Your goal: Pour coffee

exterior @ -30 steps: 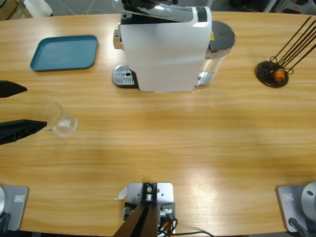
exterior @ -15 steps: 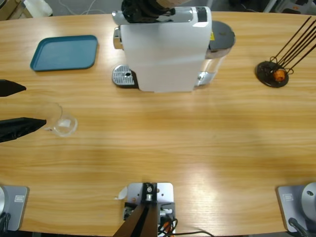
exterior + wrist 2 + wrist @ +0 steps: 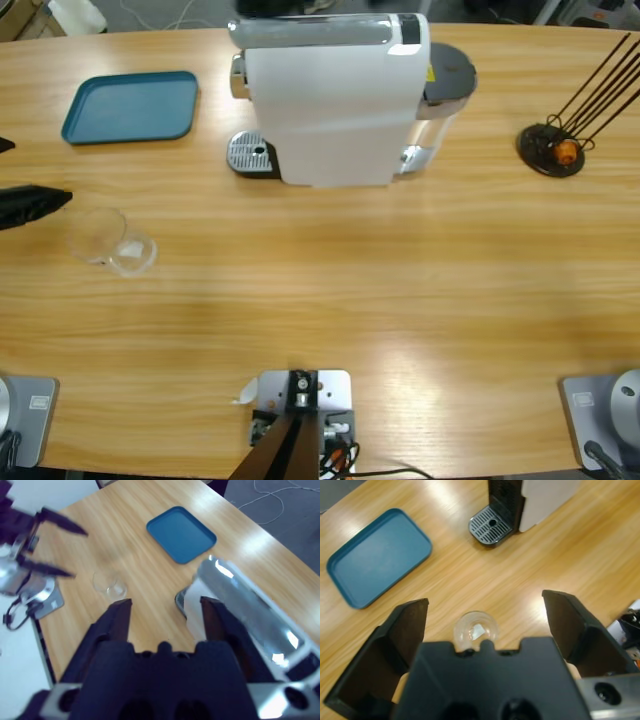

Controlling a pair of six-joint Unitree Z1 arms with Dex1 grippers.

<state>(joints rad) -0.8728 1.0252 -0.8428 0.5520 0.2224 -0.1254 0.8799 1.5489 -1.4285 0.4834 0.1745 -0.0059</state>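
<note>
Left claw (image 3: pixel 485 625) is wide open, with nothing in it. It hangs over the far left of the tabletop (image 3: pixel 400 280), and the glass (image 3: pixel 108 240) stands just past its tips, not touched. I cannot see any coffee in the glass. Behind the glass lies a blue tray (image 3: pixel 130 105). Next comes the big white coffee machine (image 3: pixel 330 95). Right claw (image 3: pixel 162 612) is open too, high above the machine. Far right stands a black stick holder (image 3: pixel 552 148).

No legible txt, labels or nos. anywhere.
</note>
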